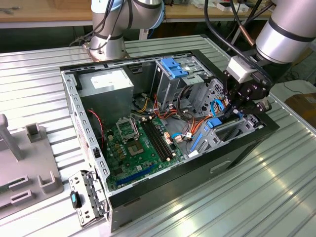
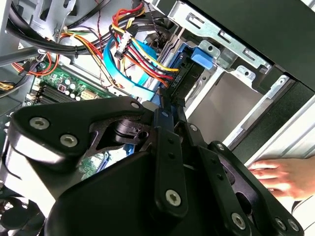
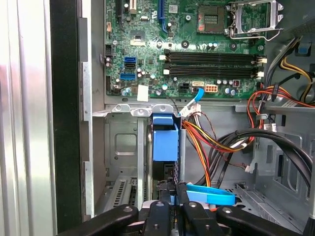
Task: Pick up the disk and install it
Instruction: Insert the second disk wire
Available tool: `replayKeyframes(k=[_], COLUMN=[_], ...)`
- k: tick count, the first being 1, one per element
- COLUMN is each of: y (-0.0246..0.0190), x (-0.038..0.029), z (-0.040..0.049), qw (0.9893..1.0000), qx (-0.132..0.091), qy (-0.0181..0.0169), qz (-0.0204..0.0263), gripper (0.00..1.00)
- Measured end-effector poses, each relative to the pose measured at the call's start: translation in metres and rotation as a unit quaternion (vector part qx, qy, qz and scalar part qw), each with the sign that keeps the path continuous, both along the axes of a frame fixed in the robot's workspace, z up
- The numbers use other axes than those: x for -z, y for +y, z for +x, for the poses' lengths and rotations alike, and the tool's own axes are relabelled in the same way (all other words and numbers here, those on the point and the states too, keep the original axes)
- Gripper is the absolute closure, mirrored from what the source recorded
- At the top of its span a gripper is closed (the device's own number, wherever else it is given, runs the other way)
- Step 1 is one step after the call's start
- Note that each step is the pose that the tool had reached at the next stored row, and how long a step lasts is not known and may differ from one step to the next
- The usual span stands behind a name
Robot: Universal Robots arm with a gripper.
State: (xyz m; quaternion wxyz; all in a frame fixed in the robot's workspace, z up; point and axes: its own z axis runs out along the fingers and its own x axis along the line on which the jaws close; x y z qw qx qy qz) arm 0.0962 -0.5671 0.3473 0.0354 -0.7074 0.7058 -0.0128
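Now your claw (image 3: 170, 196) is clamped on the disk (image 3: 165, 142), standing on edge in the computer case (image 1: 148, 192) bay. You're mid-install; seating it calls for a straight push along the bay.

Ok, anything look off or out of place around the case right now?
Yes: a person's hand rests on the ribbed metal table right beside the open black computer case, close to the black gripper. The gripper sits at the blue-railed grey disk standing on edge in the drive bay. Nothing inside looks spilled or broken.
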Motion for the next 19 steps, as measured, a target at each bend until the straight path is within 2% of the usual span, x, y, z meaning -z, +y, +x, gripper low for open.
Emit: replayKeyframes(k=[7, 11, 19], y=[0.0002, 0.0001, 0.0002], x=[0.0007, 0.0038, 0.0023], z=[-0.0003, -0.0004, -0.0003], qw=[1.0, 1.0, 1.0], qx=[0.002, 0.002, 0.002], qy=[0.0, 0.0, 0.0], qz=[0.0005, 0.001, 0.0031], gripper=[0.84, 0.84, 0.84])
